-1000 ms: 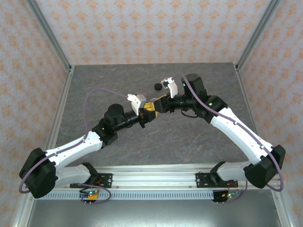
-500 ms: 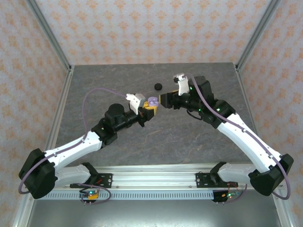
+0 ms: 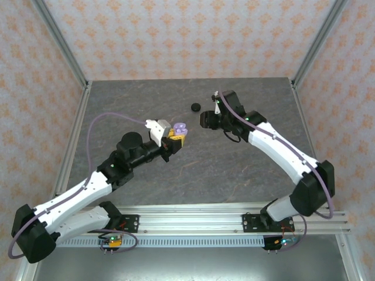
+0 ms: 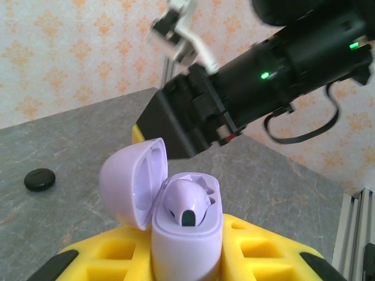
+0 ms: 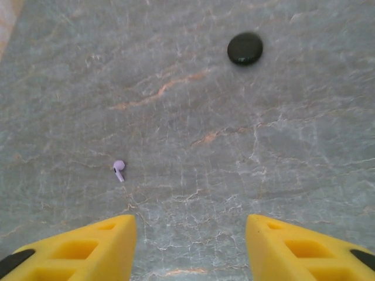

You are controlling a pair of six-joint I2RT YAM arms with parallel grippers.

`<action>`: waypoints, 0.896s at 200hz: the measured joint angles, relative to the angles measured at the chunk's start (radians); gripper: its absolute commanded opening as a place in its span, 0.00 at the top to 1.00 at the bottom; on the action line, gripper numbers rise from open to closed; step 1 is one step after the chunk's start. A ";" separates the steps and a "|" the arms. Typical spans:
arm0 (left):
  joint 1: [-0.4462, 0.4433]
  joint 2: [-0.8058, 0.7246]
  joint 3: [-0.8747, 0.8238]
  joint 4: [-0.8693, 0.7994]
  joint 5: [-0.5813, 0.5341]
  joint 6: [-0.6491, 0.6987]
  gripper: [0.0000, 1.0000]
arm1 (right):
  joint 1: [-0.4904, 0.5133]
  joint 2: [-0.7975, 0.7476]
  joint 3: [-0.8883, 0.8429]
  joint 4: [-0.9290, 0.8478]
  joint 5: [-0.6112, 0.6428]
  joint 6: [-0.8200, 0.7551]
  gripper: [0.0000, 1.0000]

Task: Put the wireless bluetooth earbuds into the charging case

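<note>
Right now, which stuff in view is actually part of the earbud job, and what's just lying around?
In the job:
lilac charging case, lid open, held in left gripper
seated lilac earbud inside it
loose lilac earbud on table, by open right gripper

Lying about:
black round case, closed

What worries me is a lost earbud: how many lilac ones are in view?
2. One earbud sits in the open lilac case; the second earbud lies loose on the grey table, ahead of the right pincer. Others may be hidden.
</note>
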 measured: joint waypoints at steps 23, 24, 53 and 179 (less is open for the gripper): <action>0.000 -0.034 0.005 -0.048 -0.016 0.003 0.74 | 0.000 0.108 0.030 0.005 -0.079 -0.002 0.55; 0.000 -0.036 0.005 -0.050 -0.016 0.003 0.74 | 0.000 0.111 0.031 0.005 -0.082 -0.002 0.55; 0.000 -0.079 0.006 -0.106 -0.034 0.003 0.74 | 0.003 0.245 0.062 0.029 -0.172 -0.008 0.57; 0.000 -0.186 0.016 -0.240 -0.072 0.003 0.74 | 0.136 0.639 0.344 0.082 -0.311 -0.038 0.66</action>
